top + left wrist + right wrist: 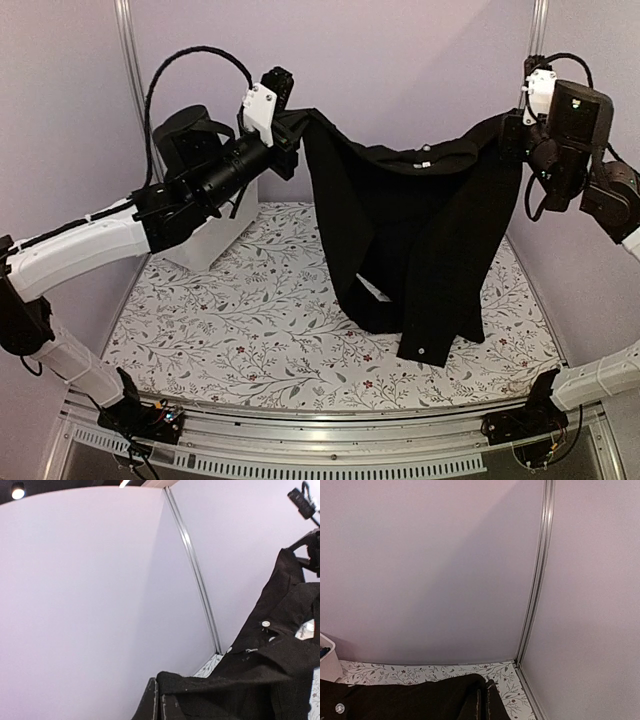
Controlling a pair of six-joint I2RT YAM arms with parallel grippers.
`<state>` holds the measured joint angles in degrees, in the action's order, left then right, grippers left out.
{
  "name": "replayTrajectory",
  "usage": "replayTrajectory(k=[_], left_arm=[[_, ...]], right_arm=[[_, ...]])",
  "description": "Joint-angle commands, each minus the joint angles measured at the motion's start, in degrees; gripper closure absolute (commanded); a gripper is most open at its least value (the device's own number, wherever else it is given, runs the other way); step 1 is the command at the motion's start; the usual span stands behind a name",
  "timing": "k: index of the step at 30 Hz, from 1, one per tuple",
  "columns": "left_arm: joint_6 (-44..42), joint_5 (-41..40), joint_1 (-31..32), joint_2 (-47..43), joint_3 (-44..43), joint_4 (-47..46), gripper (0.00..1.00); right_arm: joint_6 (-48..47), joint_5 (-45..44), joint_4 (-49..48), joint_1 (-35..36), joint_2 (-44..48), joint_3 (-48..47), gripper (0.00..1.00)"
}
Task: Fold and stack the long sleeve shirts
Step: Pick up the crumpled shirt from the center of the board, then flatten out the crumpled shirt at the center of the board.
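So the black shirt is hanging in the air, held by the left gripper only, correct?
No, both hold it. The top external view shows the left gripper pinching one end and the right gripper pinching the other. The black shirt does hang in the air, between them.

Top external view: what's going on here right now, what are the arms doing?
Both arms are holding the black shirt up in the air, spread between them. The left pincer grips one top corner and the right pincer grips the other, both shut on the cloth. The shirt sags in the middle and hangs down toward the floral table; I cannot tell if its lower edge touches. It is not folded yet. A white tub sits behind the left arm.
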<state>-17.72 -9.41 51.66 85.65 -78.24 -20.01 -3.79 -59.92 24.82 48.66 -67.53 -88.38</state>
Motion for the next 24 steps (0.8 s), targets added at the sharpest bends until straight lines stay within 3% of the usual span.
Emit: replayTrajectory(k=[1,7,12,15,19,24], left_arm=[[-1.6,2.3,4.3,-6.9,-5.3,9.3,1.00],[-0.2,4.3,6.2,-10.8,-11.6,14.5,1.00],[3.2,3.4,4.7,-8.9,-18.7,18.7,1.00],[12.1,9.3,-3.7,-4.4,-24.8,25.2,1.00],[25.7,24.9,-19.2,4.9,-27.9,27.0,1.00],[37.5,41.5,-29.4,26.6,-35.7,29.3,1.00]], right_arm=[[-6.5,1.4,-9.3,-0.4,7.8,1.5,1.00],[-11.2,6.1,-10.5,-0.3,11.1,-1.3,1.00],[-15.8,8.1,-11.3,-0.3,5.9,-6.2,1.00],[-18.1,10.5,-9.9,-3.0,-1.8,-10.0,1.00],[-3.1,34.5,1.6,-20.4,-13.0,-15.0,1.00],[3.2,48.5,2.1,-30.8,-30.4,-15.3,1.00]])
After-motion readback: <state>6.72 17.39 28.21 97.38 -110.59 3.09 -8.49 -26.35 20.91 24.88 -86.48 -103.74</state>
